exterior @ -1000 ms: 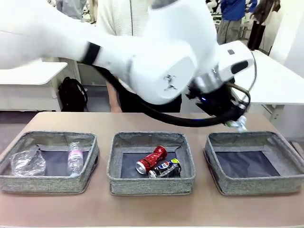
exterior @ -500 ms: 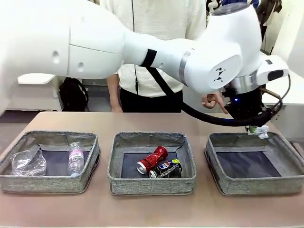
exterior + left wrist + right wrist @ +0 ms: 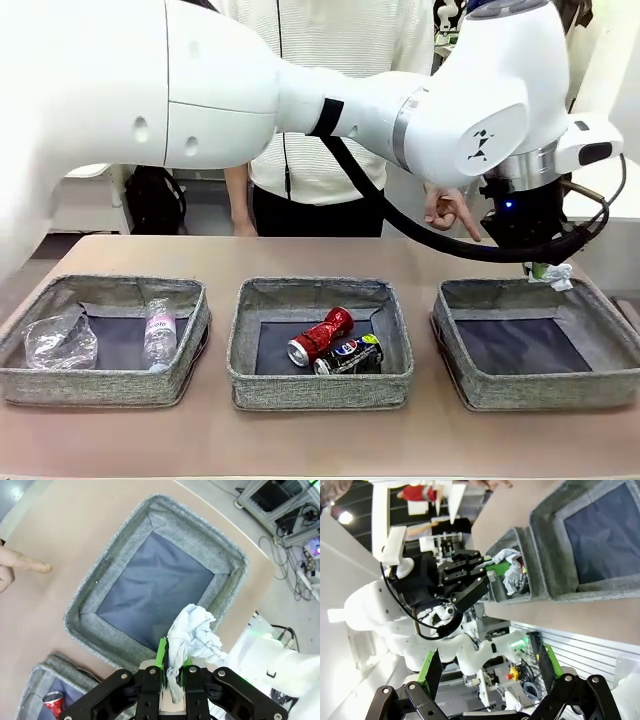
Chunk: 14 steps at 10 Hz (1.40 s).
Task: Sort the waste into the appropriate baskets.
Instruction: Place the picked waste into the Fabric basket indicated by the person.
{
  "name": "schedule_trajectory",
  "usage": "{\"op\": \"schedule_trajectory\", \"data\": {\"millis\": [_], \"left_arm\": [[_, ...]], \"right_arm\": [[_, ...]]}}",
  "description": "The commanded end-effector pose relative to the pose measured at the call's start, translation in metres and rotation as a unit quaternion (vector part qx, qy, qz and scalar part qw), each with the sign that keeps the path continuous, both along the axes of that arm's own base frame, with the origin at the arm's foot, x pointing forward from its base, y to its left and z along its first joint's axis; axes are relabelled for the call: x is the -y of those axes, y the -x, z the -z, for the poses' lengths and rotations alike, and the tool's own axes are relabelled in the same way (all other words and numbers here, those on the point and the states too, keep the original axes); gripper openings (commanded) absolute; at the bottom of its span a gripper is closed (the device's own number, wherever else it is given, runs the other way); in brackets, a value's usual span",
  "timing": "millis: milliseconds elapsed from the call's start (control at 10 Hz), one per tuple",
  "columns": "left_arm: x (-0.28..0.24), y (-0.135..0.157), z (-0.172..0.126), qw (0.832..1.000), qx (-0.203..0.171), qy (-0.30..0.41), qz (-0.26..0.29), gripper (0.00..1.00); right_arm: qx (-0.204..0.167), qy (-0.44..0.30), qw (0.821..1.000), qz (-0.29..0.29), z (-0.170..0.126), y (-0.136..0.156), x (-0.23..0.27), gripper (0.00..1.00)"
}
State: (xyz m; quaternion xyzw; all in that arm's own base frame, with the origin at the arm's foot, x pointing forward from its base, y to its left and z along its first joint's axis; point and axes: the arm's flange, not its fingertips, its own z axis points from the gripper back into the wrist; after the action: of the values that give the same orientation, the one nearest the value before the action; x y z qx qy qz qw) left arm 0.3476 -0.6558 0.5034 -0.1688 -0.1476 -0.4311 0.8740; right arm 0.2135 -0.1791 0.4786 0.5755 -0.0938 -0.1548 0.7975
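Note:
My left arm reaches across to the right, and its gripper (image 3: 541,267) is shut on the crumpled white paper ball (image 3: 555,276) above the far right corner of the right basket (image 3: 520,392). In the left wrist view the green pads of the left gripper (image 3: 173,657) pinch the paper ball (image 3: 194,631) over the basket's rim (image 3: 87,602). The middle basket (image 3: 320,392) holds the crushed red can (image 3: 320,336) and the Pepsi can (image 3: 348,355). The left basket (image 3: 95,388) holds the plastic cup (image 3: 58,340) and the small bottle (image 3: 158,335). My right gripper (image 3: 490,672) is open with nothing in it.
A person stands at the far side, one hand (image 3: 450,212) pointing down near the right basket; the finger (image 3: 27,566) is above the table beside it. The right wrist view shows the left gripper (image 3: 492,570) with the paper beside the basket wall (image 3: 547,550).
The left arm has swung to the right with the paper ball, along the far edge to the right basket's far corner. The pointing hand has come into view.

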Motion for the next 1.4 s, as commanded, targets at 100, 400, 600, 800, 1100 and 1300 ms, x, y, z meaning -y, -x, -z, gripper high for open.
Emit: {"op": "schedule_trajectory", "data": {"millis": [100, 400, 600, 800, 1100, 1300], "left_arm": [[0.004, -0.001, -0.004, 1.0, 0.003, -0.014, 0.02, 0.67], [0.003, -0.002, -0.005, 1.0, 0.004, -0.013, 0.018, 0.81], [0.002, -0.003, -0.007, 1.0, 0.004, -0.011, 0.016, 1.0], [0.0, -0.005, -0.009, 1.0, 0.001, -0.009, 0.013, 1.0], [-0.03, 0.003, -0.034, 0.999, -0.031, -0.03, 0.025, 1.0], [-0.104, 0.018, -0.072, 0.998, -0.057, -0.022, 0.006, 1.0]], "right_arm": [[-0.005, -0.003, 1.0, 0.011, -0.005, -0.002, -0.002, 1.0], [-0.005, -0.003, 1.0, 0.011, -0.005, -0.002, -0.002, 1.0], [-0.005, -0.003, 1.0, 0.011, -0.005, -0.002, -0.002, 1.0], [-0.005, -0.003, 1.0, 0.011, -0.005, -0.002, -0.002, 1.0], [0.009, -0.009, 1.0, -0.007, -0.003, -0.006, -0.004, 1.0], [0.015, -0.036, 0.999, -0.026, -0.01, -0.031, -0.016, 1.0]]}}
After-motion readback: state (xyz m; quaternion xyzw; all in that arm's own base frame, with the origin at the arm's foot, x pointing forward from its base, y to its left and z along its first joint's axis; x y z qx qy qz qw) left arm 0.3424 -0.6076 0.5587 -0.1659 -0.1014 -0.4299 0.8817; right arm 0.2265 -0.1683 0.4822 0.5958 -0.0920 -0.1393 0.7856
